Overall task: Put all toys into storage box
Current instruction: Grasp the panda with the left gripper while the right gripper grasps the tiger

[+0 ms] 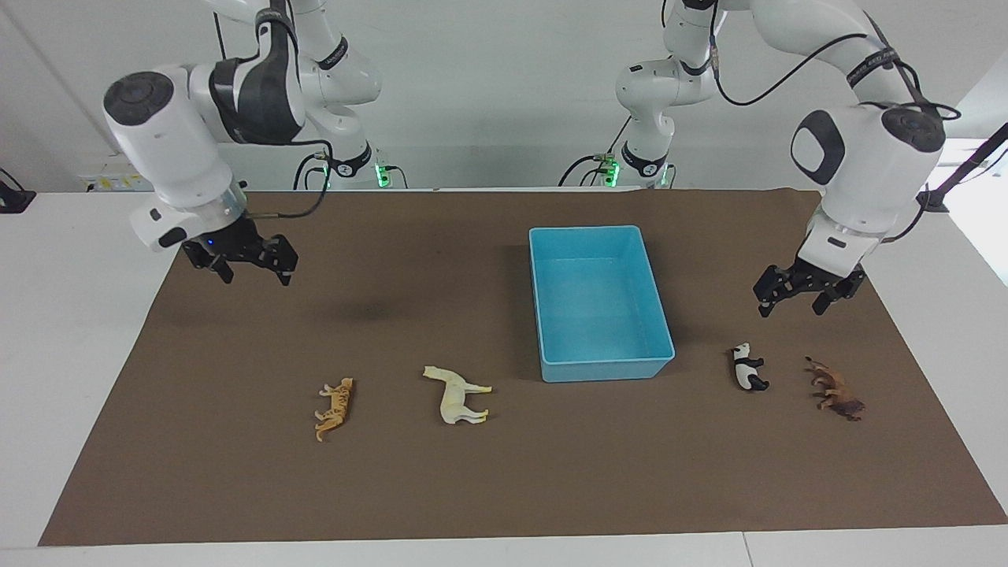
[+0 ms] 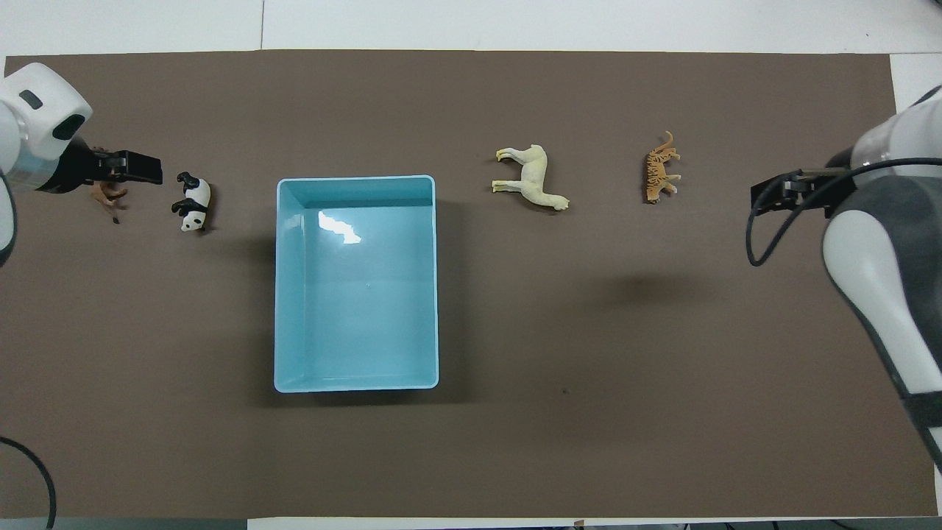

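Lion (image 1: 838, 389) whole in facing view, half-hidden overhead under spread, empty left end effector (image 1: 806, 294).

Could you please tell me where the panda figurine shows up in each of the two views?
Facing view: the panda lies low at the picture's right, beside the blue storage box.
Overhead view: the panda lies at upper left.
Shared landmark: the storage box, beside it toward the left arm's end.

Overhead, the left claw (image 2: 151, 168) covers most of the lion (image 2: 109, 195); only its legs and rump show. Both arms are cut by the frame edges. The tiger (image 1: 334, 408) is too small to read its face. The counter (image 1: 71, 331) runs off frame.
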